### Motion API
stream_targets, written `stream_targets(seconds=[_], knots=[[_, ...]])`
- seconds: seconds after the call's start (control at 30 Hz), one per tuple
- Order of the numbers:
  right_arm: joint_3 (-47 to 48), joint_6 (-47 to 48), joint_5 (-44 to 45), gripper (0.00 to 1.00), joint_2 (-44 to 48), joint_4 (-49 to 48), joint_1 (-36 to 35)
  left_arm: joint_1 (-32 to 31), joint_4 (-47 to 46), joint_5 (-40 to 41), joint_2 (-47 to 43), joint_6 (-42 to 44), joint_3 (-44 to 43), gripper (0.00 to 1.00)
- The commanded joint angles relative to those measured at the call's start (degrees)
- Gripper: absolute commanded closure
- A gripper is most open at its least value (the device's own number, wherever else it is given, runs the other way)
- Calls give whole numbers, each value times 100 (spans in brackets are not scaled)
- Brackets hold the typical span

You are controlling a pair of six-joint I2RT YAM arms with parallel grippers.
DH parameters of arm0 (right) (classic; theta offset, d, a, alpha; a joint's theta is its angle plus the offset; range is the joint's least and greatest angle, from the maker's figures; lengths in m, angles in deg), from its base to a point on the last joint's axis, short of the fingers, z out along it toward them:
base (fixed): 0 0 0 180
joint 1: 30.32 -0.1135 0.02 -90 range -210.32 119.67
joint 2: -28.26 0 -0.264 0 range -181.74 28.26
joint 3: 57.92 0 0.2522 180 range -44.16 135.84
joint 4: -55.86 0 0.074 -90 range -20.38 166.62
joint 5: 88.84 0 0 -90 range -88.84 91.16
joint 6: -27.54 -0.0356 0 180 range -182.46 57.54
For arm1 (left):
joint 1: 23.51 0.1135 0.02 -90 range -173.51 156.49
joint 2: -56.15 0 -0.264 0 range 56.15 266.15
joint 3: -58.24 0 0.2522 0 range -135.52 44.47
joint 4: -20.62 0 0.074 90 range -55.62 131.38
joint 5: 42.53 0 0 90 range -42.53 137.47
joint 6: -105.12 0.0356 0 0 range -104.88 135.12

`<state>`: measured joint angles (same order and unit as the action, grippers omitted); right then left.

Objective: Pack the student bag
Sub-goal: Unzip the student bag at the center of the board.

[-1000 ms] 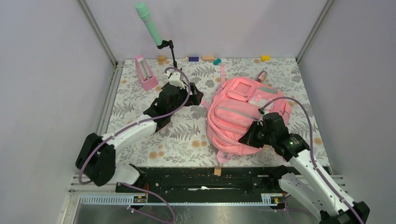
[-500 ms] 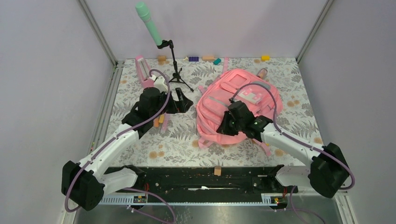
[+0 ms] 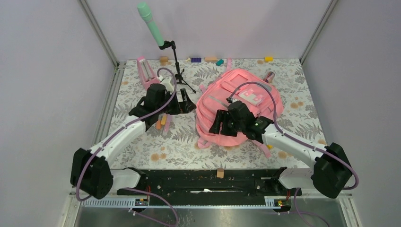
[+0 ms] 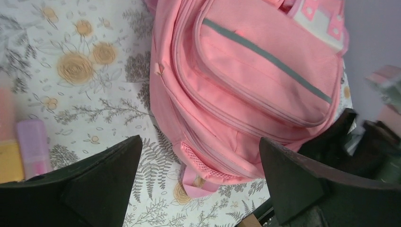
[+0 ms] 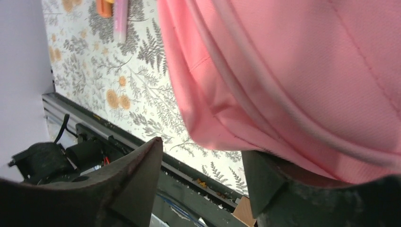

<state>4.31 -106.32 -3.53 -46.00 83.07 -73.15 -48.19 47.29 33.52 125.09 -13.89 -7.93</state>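
The student bag (image 3: 243,101), a big soft pink backpack with a grey strip, lies front up on the floral mat, right of centre. My right gripper (image 3: 218,126) is at its near-left side with the jaws open. In the right wrist view, the pink bag (image 5: 307,71) rests over one fingertip (image 5: 269,184) and nothing sits between the jaws of the right gripper (image 5: 203,175). My left gripper (image 3: 184,102) stands open just left of the bag. Seen from the left wrist, the bag (image 4: 250,80) lies beyond the empty left gripper (image 4: 198,182).
Small orange and pink pieces (image 3: 163,122) lie by the left arm. A pink metronome (image 3: 147,73) and a green microphone (image 3: 151,23) on a black stand (image 3: 178,71) are at the back left. Coloured blocks (image 3: 210,59) line the back wall. A wooden block (image 3: 220,173) sits on the near rail.
The bag has slid left across the mat with my right gripper, which then opened and let go. My left arm drew back to the left, uncovering the small pieces.
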Motion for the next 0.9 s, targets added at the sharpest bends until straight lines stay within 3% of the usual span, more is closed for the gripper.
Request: stream_targets(seconds=[0.0, 0.1, 0.37, 0.5, 0.67, 0.87], knots=[[128, 465, 120, 25, 556, 84, -42, 85, -535, -612, 646, -415, -258, 1], [196, 778, 287, 15, 999, 553, 112, 87, -597, -753, 1039, -482, -432, 1], [168, 1636, 101, 7, 2144, 1589, 1804, 63, -1175, -1086, 1596, -990, -473, 2], [117, 1959, 129, 6, 2208, 1868, 2730, -86, -1564, -1166, 1761, -1181, -416, 11], [-251, 1966, -768, 7, 1973, 1489, 4186, -273, -1483, -1090, 2032, -1295, -498, 11], [-612, 2250, -1337, 13, 1991, 823, 4631, -227, -1606, -726, 1589, -1243, 115, 1]])
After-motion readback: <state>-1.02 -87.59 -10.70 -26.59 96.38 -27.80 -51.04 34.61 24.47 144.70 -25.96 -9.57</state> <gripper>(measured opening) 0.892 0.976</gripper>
